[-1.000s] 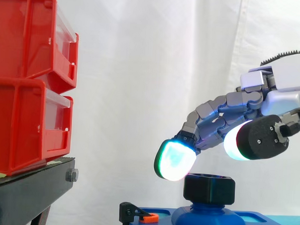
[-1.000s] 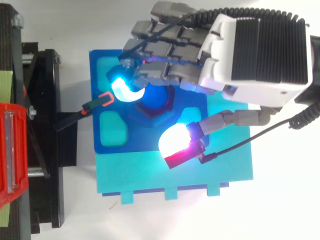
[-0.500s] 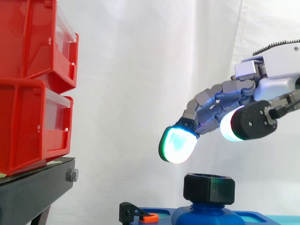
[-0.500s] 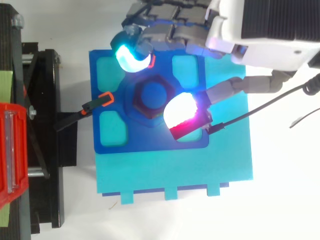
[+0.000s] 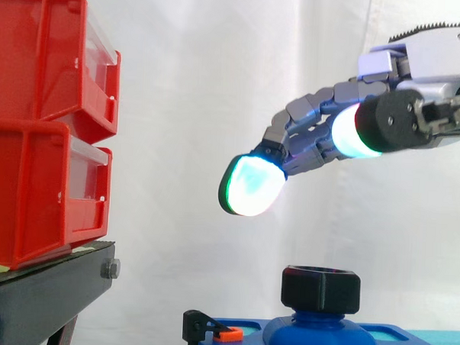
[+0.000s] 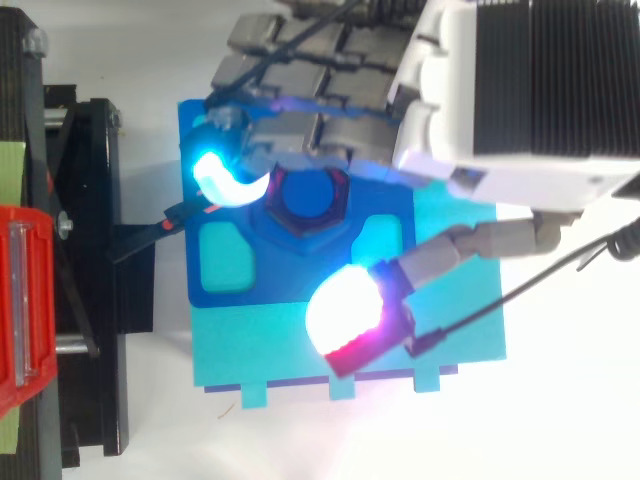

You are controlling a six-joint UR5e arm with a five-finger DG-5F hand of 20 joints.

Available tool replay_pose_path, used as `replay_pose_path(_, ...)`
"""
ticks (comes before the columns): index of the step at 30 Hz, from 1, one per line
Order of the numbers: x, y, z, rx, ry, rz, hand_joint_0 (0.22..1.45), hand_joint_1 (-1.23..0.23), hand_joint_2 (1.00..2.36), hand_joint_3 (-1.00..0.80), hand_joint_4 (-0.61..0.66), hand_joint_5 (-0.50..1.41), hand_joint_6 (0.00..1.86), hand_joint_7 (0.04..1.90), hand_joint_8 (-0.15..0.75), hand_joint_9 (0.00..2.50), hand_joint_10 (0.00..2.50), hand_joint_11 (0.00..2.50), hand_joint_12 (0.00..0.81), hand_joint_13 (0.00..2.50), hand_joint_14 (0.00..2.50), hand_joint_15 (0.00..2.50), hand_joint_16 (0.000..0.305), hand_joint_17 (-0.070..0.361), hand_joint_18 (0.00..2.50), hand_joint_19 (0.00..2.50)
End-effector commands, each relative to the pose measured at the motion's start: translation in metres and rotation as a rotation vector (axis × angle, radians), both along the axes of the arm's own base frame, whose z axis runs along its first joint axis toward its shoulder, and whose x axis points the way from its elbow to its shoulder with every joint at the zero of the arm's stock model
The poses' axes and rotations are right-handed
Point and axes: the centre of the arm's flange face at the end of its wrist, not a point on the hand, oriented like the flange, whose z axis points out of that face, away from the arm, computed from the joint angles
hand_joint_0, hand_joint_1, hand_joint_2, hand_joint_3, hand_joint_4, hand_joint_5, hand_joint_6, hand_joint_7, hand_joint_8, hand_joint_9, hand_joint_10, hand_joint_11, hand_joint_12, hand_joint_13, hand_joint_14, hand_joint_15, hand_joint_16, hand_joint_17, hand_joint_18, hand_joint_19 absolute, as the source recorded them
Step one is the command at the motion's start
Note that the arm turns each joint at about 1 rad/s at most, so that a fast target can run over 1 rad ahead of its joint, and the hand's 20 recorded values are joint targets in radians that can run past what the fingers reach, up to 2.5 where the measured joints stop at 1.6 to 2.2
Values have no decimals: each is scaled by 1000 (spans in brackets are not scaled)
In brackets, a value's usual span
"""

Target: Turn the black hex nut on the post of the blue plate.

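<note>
white curtain backs two red bins, one nut, one robot hand.

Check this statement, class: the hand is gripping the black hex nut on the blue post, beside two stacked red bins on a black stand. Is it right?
Not quite. The hand hovers open above the black hex nut, clear of it, as the side view shows. The nut does sit on the blue post, beside two stacked red bins on a black stand.
</note>
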Motion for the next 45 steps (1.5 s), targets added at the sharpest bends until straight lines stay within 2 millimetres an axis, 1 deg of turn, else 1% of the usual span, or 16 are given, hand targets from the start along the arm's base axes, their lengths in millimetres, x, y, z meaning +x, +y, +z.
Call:
replay_pose_path(1,3,14,1,-5,-12,18,407,-267,1000,-500,184,-228,501,666,299,308,0,0,433,211,0,21,64,143,63,150)
replay_pose_path(4,4,28,-2,-10,-6,36,408,-218,1000,-500,196,-217,501,654,298,302,0,0,433,200,0,24,64,143,42,143)
replay_pose_path(5,6,30,-11,-13,9,36,409,-201,1000,-500,204,-211,501,656,297,301,0,0,431,188,0,19,64,144,29,139)
replay_pose_path(6,8,32,-16,-12,17,36,411,-193,1000,-500,201,-211,501,653,296,300,0,0,429,186,0,15,63,143,26,139)
replay_pose_path(7,9,35,-17,-11,17,42,414,-182,1000,-500,202,-209,501,653,295,299,0,0,428,181,0,18,63,142,22,142)
replay_pose_path(9,13,37,-31,-11,33,45,416,-175,1000,-500,204,-207,501,654,295,300,0,0,427,177,0,17,63,142,18,135)
replay_pose_path(13,17,39,-36,1,42,45,423,-152,1000,-500,208,-207,501,674,288,268,0,0,419,142,0,39,62,138,0,171)
replay_pose_path(16,16,39,-37,0,50,45,431,-181,1000,-500,218,-199,501,670,293,299,0,0,418,169,0,10,61,137,11,143)
replay_pose_path(18,14,35,-38,-3,62,39,432,-159,1000,-500,222,-201,502,689,289,272,0,0,414,141,0,29,60,135,0,177)
replay_pose_path(20,13,34,-39,-5,73,39,438,-186,1000,-500,227,-196,502,682,293,306,0,0,415,173,0,10,60,135,18,143)
replay_pose_path(26,9,27,-42,-8,109,31,441,-191,1000,-500,233,-192,502,697,295,312,0,0,415,185,0,14,59,133,31,142)
replay_pose_path(31,5,13,-42,-8,129,19,443,-195,1000,-500,232,-191,502,702,296,317,0,0,416,190,0,15,59,133,32,146)
replay_pose_path(33,5,11,-43,-8,131,20,443,-198,1000,-500,229,-192,502,706,295,317,0,0,416,191,0,15,59,133,32,146)
replay_pose_path(39,6,1,-34,-6,128,16,445,-207,1000,-500,224,-197,502,709,294,317,0,0,416,198,1,15,59,132,43,151)
replay_pose_path(45,5,-3,-30,-7,137,11,446,-214,1000,-500,221,-197,502,711,293,319,0,0,416,201,0,19,59,132,48,142)
